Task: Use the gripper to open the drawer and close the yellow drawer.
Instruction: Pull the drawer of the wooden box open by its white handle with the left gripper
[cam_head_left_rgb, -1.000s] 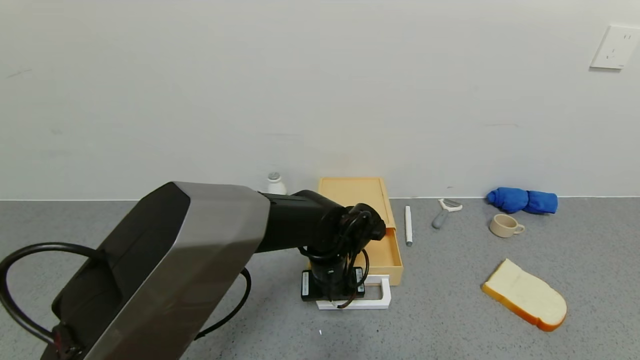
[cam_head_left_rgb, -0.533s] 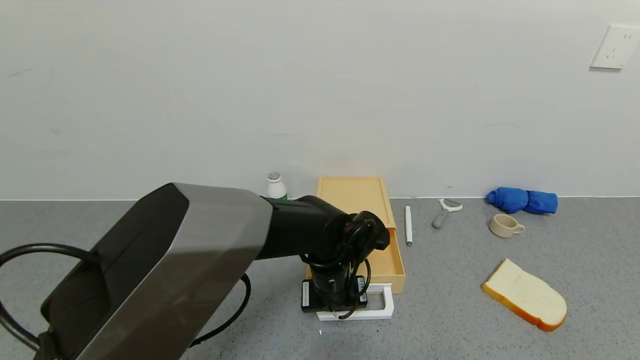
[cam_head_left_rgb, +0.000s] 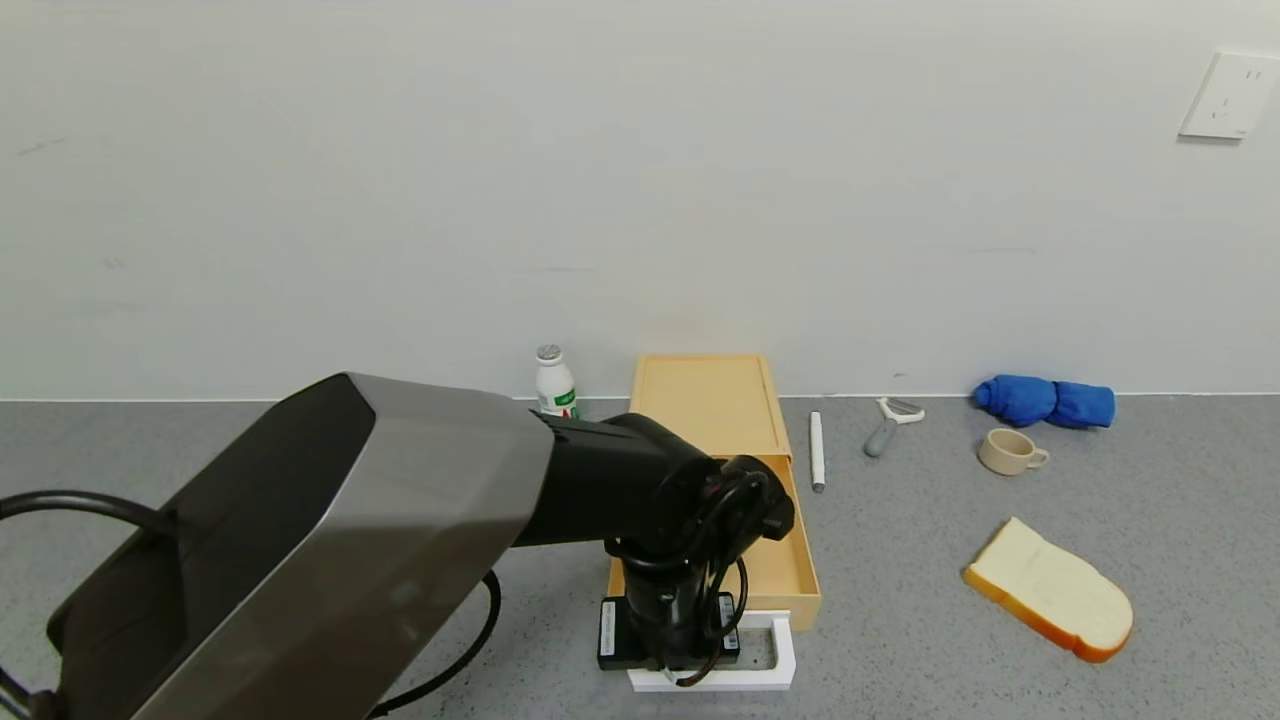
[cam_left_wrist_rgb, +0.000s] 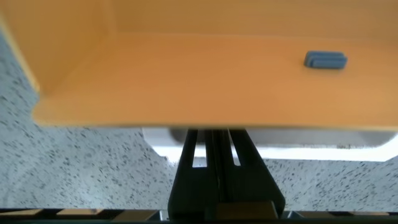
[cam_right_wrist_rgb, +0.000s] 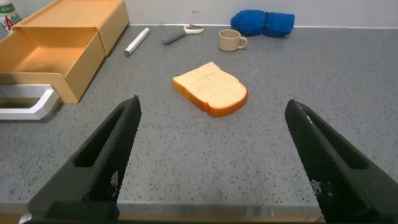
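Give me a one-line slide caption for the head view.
Left gripper shut and hooked inside the white loop handle of the pale-yellow plastic drawer, tray pulled partly out on the grey speckled counter.

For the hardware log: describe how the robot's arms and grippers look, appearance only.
The left arm has a thick shell, silver-grey on top and black on its side, narrowing to a black wrist. Looping black cables wrap the black left gripper, whose base carries white barcode labels. The right gripper shows two broad matte-black jaws with a faintly textured surface.
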